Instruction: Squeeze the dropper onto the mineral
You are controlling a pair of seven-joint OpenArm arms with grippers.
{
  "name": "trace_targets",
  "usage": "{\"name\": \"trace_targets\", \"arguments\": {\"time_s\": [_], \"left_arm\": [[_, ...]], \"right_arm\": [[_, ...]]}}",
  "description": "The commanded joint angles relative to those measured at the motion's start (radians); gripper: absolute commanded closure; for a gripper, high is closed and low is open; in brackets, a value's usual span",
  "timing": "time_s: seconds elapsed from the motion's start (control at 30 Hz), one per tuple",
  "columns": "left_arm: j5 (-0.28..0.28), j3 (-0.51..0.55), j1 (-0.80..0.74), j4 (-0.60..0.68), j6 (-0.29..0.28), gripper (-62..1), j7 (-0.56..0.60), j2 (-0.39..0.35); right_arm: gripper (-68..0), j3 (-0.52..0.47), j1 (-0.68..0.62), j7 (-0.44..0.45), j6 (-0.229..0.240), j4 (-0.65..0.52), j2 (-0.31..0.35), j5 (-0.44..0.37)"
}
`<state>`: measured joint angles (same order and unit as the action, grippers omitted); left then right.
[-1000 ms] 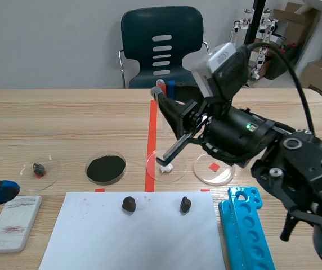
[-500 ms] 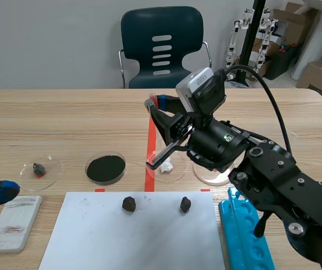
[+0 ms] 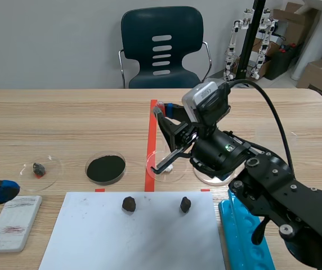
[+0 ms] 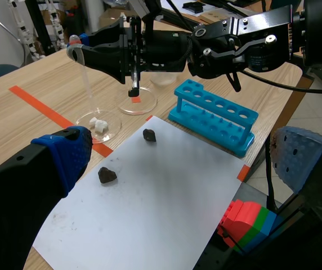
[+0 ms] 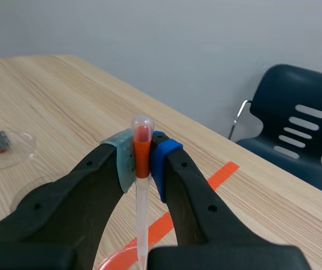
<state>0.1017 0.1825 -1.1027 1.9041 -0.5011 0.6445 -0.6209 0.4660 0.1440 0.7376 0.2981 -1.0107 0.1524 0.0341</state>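
Clear plastic dropper with an orange-red bulb, clamped mid-frame by the right gripper, hangs over white mineral chips in a round clear dish. Centre the tip first, then squeeze gently. Left gripper, lower left, gapes empty.

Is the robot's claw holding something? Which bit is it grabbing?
Yes. The right claw pinches a dropper by its red squeezy top, with the clear tube pointing down. The left claw is open and holds nothing.
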Motion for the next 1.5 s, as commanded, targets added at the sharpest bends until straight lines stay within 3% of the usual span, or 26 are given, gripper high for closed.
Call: {"name": "trace_targets", "arguments": {"time_s": [0.0,1.03,1.13,1.47], "left_arm": [[0.010,-0.004,-0.008,0.008,-0.003,-62.3,0.016,0.008],[0.010,-0.004,-0.008,0.008,-0.003,-62.3,0.016,0.008],[0.010,-0.004,-0.008,0.008,-0.003,-62.3,0.016,0.008],[0.010,-0.004,-0.008,0.008,-0.003,-62.3,0.016,0.008]], "right_arm": [[-5.1,-0.005,0.025,0.026,0.000,-0.013,-0.009,-0.012],[-5.0,-0.005,0.025,-0.029,0.000,-0.013,-0.011,-0.012],[-1.0,-0.005,0.025,-0.028,0.000,-0.013,-0.011,-0.012],[-1.0,-0.005,0.025,-0.028,0.000,-0.013,-0.011,-0.011]]}}
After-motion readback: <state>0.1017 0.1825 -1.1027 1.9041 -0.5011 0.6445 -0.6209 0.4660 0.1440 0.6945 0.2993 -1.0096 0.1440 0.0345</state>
